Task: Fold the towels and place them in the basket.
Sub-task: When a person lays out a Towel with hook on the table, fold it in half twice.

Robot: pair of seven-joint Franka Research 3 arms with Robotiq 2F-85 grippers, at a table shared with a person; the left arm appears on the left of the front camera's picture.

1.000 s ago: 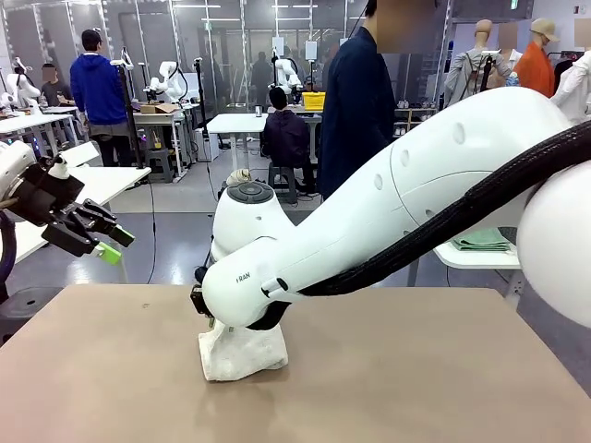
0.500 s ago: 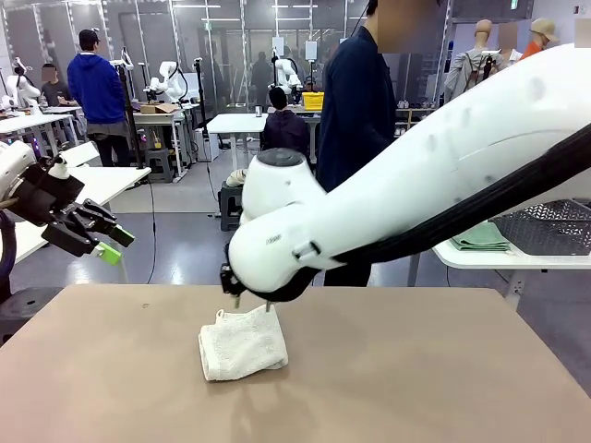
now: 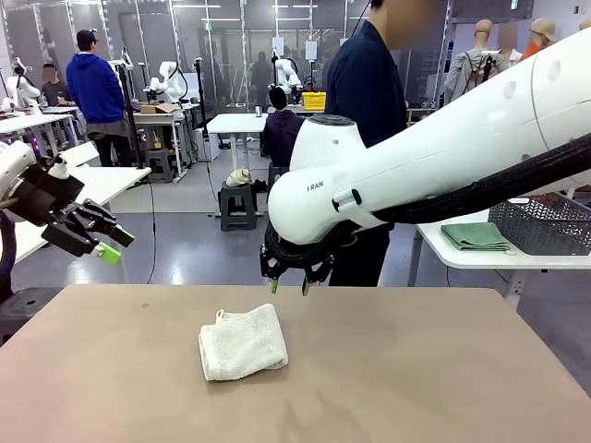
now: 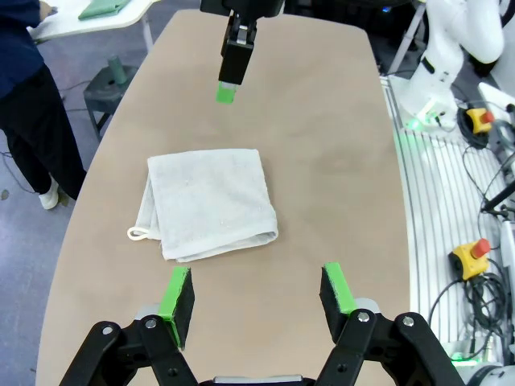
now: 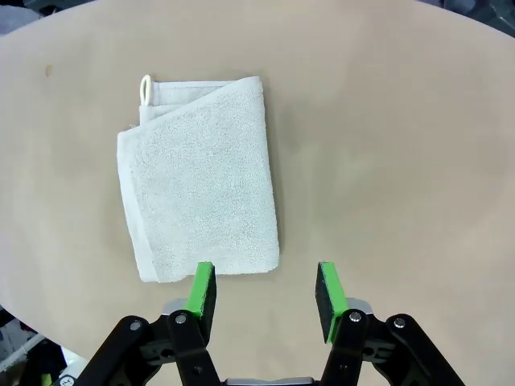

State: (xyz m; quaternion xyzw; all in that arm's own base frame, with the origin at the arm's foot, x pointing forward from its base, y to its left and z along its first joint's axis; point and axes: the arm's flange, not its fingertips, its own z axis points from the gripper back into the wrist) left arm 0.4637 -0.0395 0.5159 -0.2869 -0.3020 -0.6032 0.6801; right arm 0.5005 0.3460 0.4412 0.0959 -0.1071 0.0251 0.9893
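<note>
A white towel (image 3: 242, 341) lies folded on the brown table, its hanging loop at one corner; it is also in the left wrist view (image 4: 211, 201) and the right wrist view (image 5: 201, 189). My right gripper (image 3: 289, 287) hangs open above the table just beyond the towel's right far corner, with nothing between its fingers (image 5: 265, 289). My left gripper (image 3: 115, 244) is held high off the table's left side, open and empty (image 4: 257, 293). A dark mesh basket (image 3: 545, 226) stands on a white side table at the far right.
A person in a dark coat (image 3: 365, 92) stands at the table's far edge, behind my right arm. A folded green cloth (image 3: 476, 237) lies beside the basket on the side table. Bare tabletop (image 3: 416, 369) surrounds the towel.
My right arm has lifted off the towel and swung up and to the right, its gripper opening. The towel stays folded on the table. The left arm has not moved.
</note>
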